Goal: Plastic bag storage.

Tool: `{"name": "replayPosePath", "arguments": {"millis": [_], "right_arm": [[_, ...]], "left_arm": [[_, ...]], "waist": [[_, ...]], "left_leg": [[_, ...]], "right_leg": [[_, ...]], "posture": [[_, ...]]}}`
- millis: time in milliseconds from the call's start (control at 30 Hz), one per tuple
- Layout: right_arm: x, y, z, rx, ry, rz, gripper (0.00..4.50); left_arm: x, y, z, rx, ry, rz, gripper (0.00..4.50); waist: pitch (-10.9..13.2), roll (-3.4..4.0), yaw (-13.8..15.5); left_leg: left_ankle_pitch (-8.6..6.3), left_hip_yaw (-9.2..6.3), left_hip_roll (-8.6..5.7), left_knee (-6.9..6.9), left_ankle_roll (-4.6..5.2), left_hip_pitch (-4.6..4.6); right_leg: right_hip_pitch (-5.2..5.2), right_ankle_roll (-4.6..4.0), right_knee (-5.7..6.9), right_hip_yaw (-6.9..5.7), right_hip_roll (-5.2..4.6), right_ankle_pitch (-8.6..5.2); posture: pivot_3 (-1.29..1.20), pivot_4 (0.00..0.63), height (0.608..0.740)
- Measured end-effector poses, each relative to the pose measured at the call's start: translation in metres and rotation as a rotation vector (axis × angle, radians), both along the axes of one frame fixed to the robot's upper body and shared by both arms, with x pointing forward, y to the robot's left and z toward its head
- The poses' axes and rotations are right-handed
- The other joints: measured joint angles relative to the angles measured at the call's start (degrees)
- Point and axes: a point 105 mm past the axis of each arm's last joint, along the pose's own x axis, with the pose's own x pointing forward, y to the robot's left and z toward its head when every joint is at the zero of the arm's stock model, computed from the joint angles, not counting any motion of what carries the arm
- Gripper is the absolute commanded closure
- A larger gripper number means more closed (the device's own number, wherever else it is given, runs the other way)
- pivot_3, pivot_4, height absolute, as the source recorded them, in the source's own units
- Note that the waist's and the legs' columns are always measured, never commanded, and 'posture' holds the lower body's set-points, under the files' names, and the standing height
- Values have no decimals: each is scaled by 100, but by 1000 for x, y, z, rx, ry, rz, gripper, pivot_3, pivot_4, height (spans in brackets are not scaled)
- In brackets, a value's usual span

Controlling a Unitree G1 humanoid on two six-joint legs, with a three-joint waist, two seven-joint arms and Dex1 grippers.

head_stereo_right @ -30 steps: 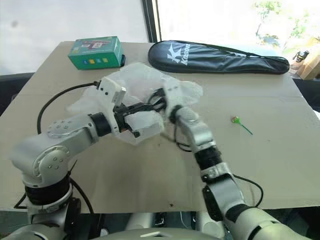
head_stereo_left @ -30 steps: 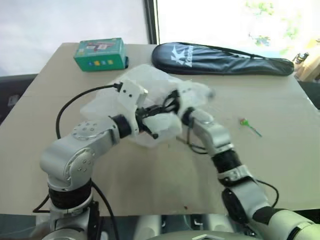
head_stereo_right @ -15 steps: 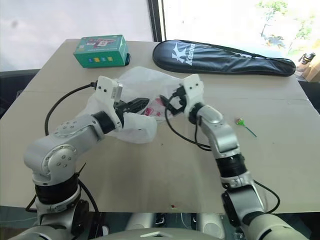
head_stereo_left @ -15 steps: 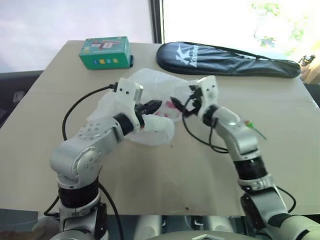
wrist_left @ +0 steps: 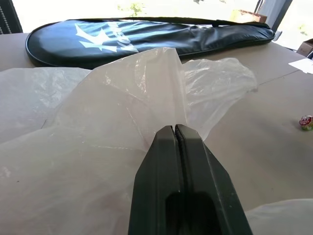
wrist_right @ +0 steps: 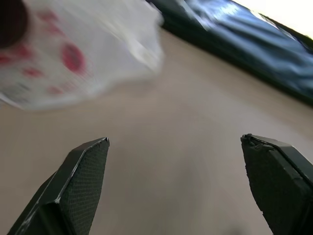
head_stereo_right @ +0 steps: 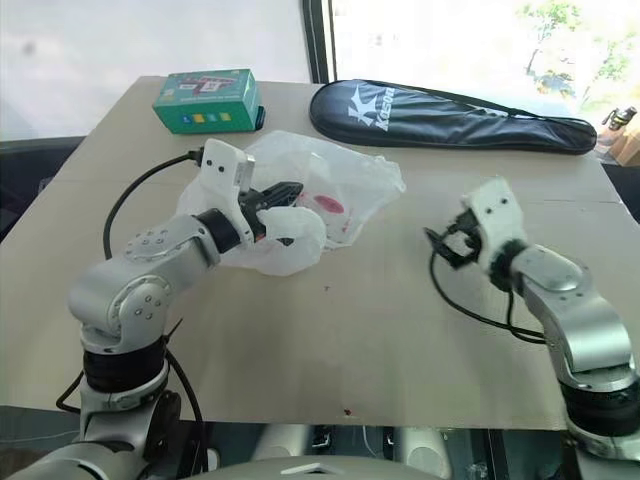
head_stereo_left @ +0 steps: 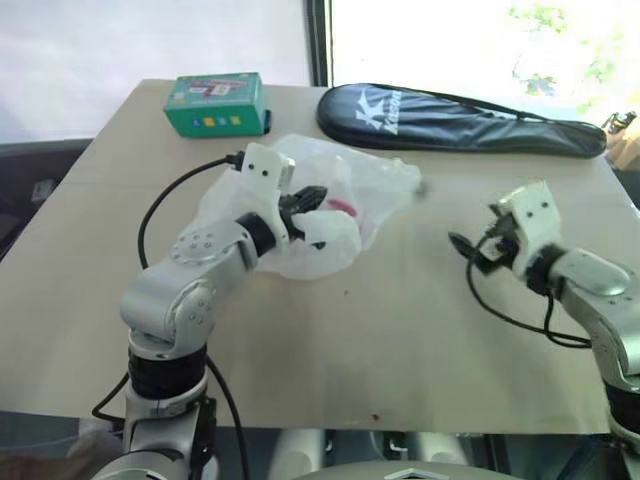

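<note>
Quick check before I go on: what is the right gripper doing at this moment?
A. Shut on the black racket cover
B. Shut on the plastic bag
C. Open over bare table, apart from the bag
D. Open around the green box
C: the right gripper stands wide open above the table, apart from the plastic bag, which the left gripper pinches.

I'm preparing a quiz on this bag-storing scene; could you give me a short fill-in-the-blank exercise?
1. The left claw is ____ on the plastic bag.
2. The right claw stands ____, holding nothing.
3. Beyond the bag lies a long ____ racket cover.
4. The box at the table's far corner is ____.

Answers: shut; open; black; green
</note>
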Motion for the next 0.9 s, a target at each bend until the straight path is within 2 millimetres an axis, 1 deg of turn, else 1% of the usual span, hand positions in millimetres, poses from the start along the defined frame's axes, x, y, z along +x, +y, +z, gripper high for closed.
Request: {"name": "replayPosePath", "arguments": {"millis": [33,100,167,200,233,333,533,567,600,667,700,733,767,800,833,900], "right_arm": [[2,-7,-5,-3,15,-35,14],[10,-27,-21,22,60,-144,14],[15,-44,-42,36,121,-236,14],[16,-51,-52,36,149,-265,14],[19,-53,-56,50,151,-265,14],[23,-54,-58,66,154,-245,832],[21,-46,-61,90,168,-174,3626],[19,-45,-60,89,169,-169,3872],[18,-44,-60,89,170,-159,3874],[12,-38,-56,100,165,-124,3874],[8,-22,-47,131,142,-54,3874],[7,-19,-45,136,136,-42,3874],[4,-8,-36,159,118,2,3874],[0,13,-23,196,92,76,3874],[-1,20,-19,206,79,106,3874],[-2,53,-3,246,59,207,3874]], "left_arm": [[0,-1,-1,2,3,-4,4500],[-1,-3,-4,7,10,-11,4500],[-1,-3,-4,7,2,-7,4500],[-2,-3,-3,6,-3,-7,4500],[-2,-1,-2,10,-9,1,4500],[-4,-1,-2,13,-16,5,4500],[-5,1,-1,23,-28,13,4500],[-5,1,0,24,-28,13,4500],[-5,1,0,24,-30,14,4500],[-5,1,0,22,-33,15,4500],[-5,2,2,18,-40,18,4500],[-5,2,2,18,-40,18,4500],[-5,2,2,15,-41,14,4500],[-5,2,3,13,-43,13,4500],[-5,2,3,12,-44,13,4500],[-5,4,4,14,-46,11,4500]], "waist": [[0,0,-9],[0,-1,-19],[0,0,-18],[1,0,-16],[0,1,-24],[-3,-6,-36],[-3,-6,8],[-3,-5,17],[-3,-5,26],[-2,-4,42],[0,-2,33],[1,0,26],[1,0,20],[1,-1,9],[1,0,8],[5,-4,-18]], "left_leg": [[2,2,2,0,-3,2],[5,0,5,0,-7,3],[5,0,5,0,-8,4],[5,1,4,0,-8,2],[5,8,3,0,-7,7],[4,10,3,1,-6,9],[5,7,3,3,-6,8],[5,7,3,2,-6,7],[4,7,3,1,-6,6],[5,6,5,-1,-7,3],[5,7,6,-2,-7,3],[5,7,7,-2,-7,3],[5,6,7,-3,-7,3],[5,6,9,-3,-8,3],[5,6,10,-3,-8,4],[5,6,11,-2,-9,6]], "right_leg": [[0,0,2,3,5,0],[0,1,2,4,11,0],[1,1,3,4,12,0],[0,1,2,5,12,0],[0,2,2,12,11,0],[4,5,1,14,12,1],[4,6,2,12,10,0],[4,5,1,12,10,1],[3,5,1,12,10,1],[0,4,0,12,11,0],[-2,4,0,13,13,0],[-2,4,0,13,13,0],[-2,4,0,13,13,0],[-2,4,0,13,15,-1],[-2,5,0,13,15,-1],[-2,6,2,12,16,-1]], "posture": [[0,150,740],[0,150,740],[0,150,740],[0,150,740],[0,150,740],[0,150,740],[0,150,740],[0,150,740],[0,150,740],[0,150,740],[0,150,740],[0,150,740],[0,150,740],[0,150,740],[0,150,740],[0,150,740]]}}
